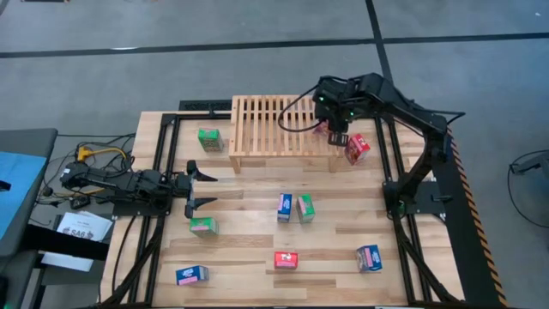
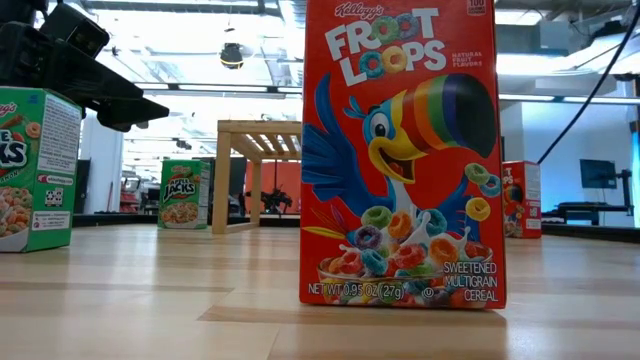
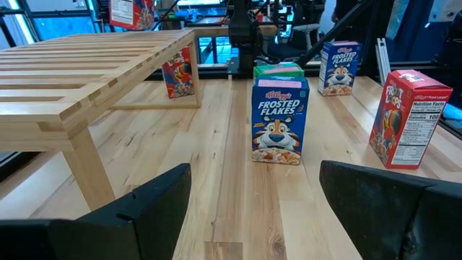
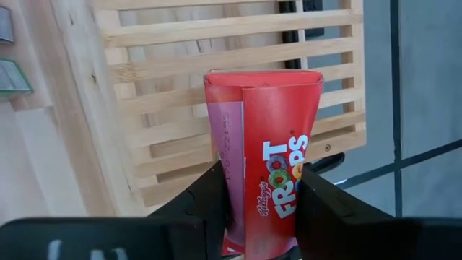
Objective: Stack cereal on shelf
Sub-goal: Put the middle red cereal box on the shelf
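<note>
Got the right gripper fingers clamped on a red Froot Loops box hanging over the wooden shelf right end, left gripper idling spread over the table, so next I'd lower it onto the slats and set it down.

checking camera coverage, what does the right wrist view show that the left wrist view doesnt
Right wrist only: the right gripper shut on a red box, pinched in at the grip, above the slats.
Left wrist only: the open left gripper, a blue box upright ahead, another red box standing on the table.
Both: the shelf.
</note>
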